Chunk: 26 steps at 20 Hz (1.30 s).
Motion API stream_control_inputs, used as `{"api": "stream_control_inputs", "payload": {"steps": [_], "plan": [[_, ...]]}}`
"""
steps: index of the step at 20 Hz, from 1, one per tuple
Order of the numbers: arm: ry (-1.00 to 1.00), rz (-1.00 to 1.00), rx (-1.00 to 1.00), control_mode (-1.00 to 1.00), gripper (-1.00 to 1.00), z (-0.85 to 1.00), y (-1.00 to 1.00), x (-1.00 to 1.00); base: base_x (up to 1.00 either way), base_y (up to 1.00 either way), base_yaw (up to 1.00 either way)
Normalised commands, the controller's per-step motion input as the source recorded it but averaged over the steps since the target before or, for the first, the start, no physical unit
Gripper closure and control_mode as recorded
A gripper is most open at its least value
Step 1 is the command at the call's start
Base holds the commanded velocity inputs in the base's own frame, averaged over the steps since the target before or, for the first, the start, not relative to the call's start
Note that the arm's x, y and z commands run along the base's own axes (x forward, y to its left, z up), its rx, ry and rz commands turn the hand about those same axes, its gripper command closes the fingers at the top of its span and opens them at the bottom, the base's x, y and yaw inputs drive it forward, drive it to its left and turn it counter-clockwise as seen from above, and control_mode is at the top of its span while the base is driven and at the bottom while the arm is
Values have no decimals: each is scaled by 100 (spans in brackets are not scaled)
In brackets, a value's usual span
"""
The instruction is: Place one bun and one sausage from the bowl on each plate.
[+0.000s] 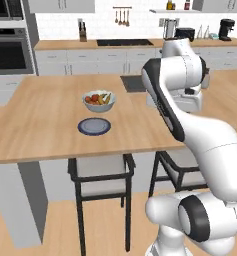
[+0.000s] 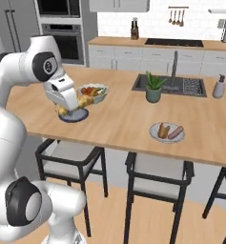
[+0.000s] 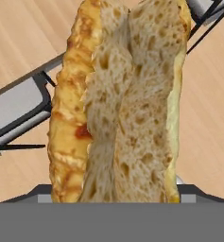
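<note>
Closest to the camera on the wrist, a bun (image 3: 127, 99), split lengthwise with its pale, holey crumb facing out and a golden crust down its 9 o'clock side, stands between the fingers of the hand; the hand's jaws are spread wide around it, pinching the bun.

In the right base view the hand (image 2: 72, 106) hangs at about 9 o'clock in the picture, with the bun's yellow end (image 2: 85, 100) showing at its 3 o'clock side. It hovers short of the darker blue-grey plate (image 2: 78, 116), which lies on the wooden worktop (image 2: 119, 119) near its front edge. In the left base view that same plate (image 1: 94, 126) lies bare at the centre, and the arm's white body covers the hand.

Just beyond the plate, at its 12 o'clock, stands the pale fruit bowl (image 1: 99, 100), full of red, orange and yellow fruit, close to the plate but apart from it.

Well off at 3 o'clock from the hand in the right base view, the pale grey plate (image 2: 155, 134) carries a bun (image 2: 163, 130) and a reddish sausage (image 2: 175, 132) lying side by side, touching.

Farther back, at 12 o'clock from that plate, a potted plant (image 2: 154, 87) stands at the front edge of the sink (image 2: 190, 87), with a soap bottle (image 2: 220, 86) at the sink's 3 o'clock end.
</note>
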Motion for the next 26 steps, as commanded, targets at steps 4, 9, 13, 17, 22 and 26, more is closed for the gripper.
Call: {"api": "stream_control_inputs", "payload": {"steps": [4,9,13,17,22,26], "plan": [[0,0,0,100,100,0,0,0,20,100,-13],[0,0,0,100,100,0,0,0,84,87,-18],[-6,-8,1,-100,100,-41,7,66,22,13,-4],[-2,-4,4,-100,100,-98,-4,97,0,0,0],[-16,-1,3,-100,100,-100,-3,74,0,0,0],[-22,-2,0,-100,100,-100,0,88,0,0,0]]}}
